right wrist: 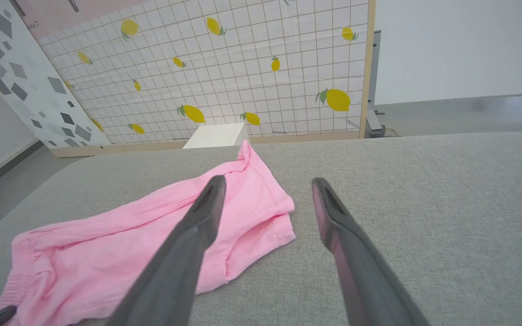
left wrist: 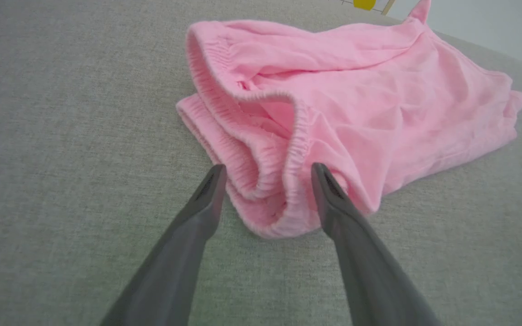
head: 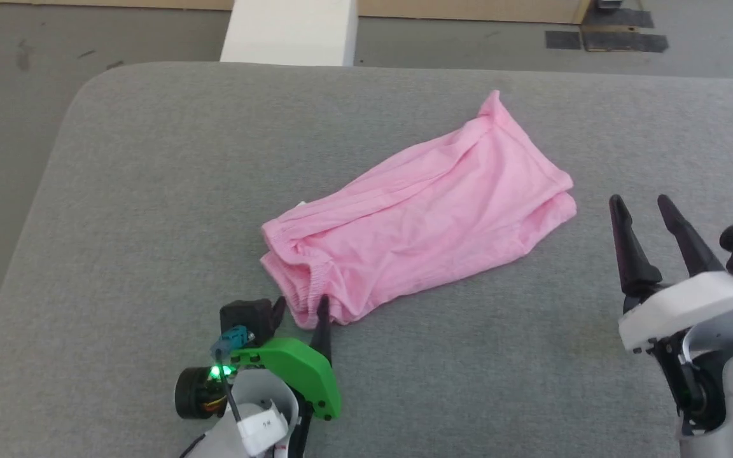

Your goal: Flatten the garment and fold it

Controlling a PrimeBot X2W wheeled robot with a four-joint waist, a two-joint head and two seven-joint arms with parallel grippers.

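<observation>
The soft, thin pink garment [head: 417, 216] lies wrinkled on the gray cloth pad [head: 137, 191]. The left gripper [head: 300, 310] is open, one finger on each side of the bunchy near-left waistband corner. The right gripper [head: 640, 203] is open too, off to the right and not touching.

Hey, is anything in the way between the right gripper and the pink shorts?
Nothing visible. Just bare grey padded surface lies between the open right gripper and the leg end of the shorts; the gripper stands apart from the fabric.

pink garment [head: 424, 216] lies folded lengthwise, rumpled, diagonal on grey surface; gathered waistband nearest, gaping open.
</observation>
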